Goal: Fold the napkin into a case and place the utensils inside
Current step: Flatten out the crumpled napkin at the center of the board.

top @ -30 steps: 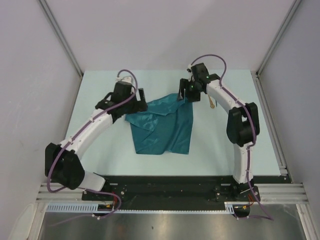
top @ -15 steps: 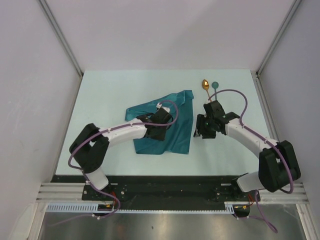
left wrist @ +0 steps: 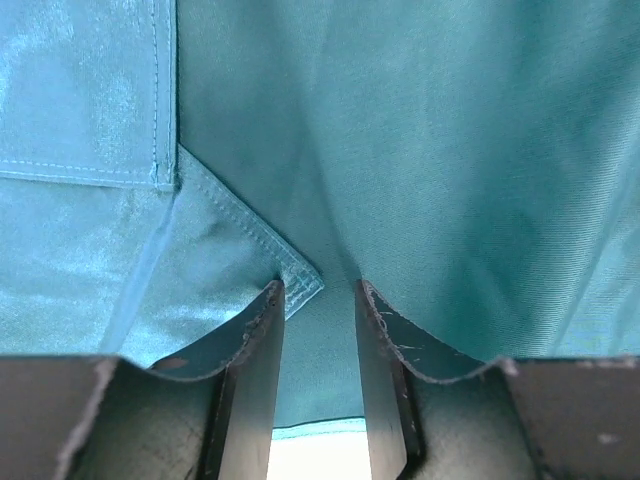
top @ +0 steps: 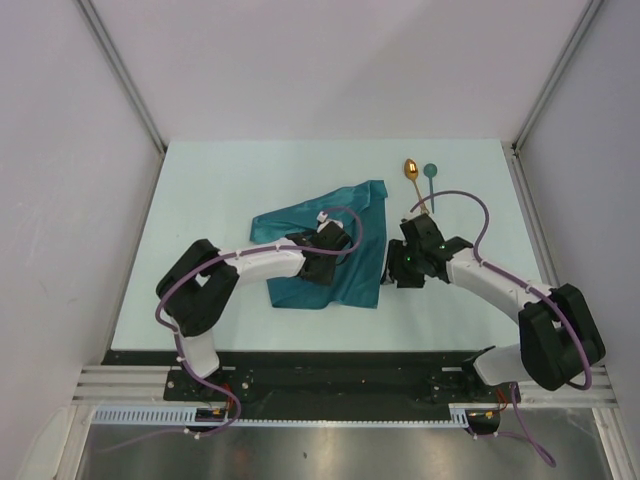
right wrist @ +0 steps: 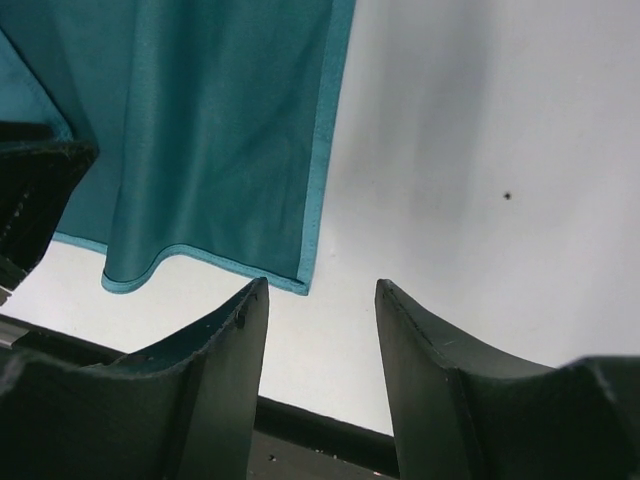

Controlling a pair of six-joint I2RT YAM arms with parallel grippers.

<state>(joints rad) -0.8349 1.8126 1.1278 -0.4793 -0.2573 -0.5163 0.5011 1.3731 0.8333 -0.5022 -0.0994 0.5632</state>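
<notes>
A: Pale table (top: 200, 200), white walls (top: 330, 70) on 3 sides. We've got bare room to the L, at the far side and to the R of the cloth.
B: And the napkin (top: 370, 200)?
A: Mid-table, loosely folded, layers overlapping (a hem corner shows in the L wrist view).
B: Claws?
A: The left gripper (left wrist: 318, 290) is partly spread with its tips on the cloth; we see nothing clamped. The right gripper (right wrist: 315, 285) is spread over bare table, just beside the napkin's near R corner.
B: Anything in the way?
A: The gold spoon (top: 410, 168) and teal spoon (top: 430, 170) lie side by side far R, apart from the napkin. The R arm (top: 490, 285) has its wrist near their handles. We count 1 napkin, 2 spoons, 2 arms.
</notes>
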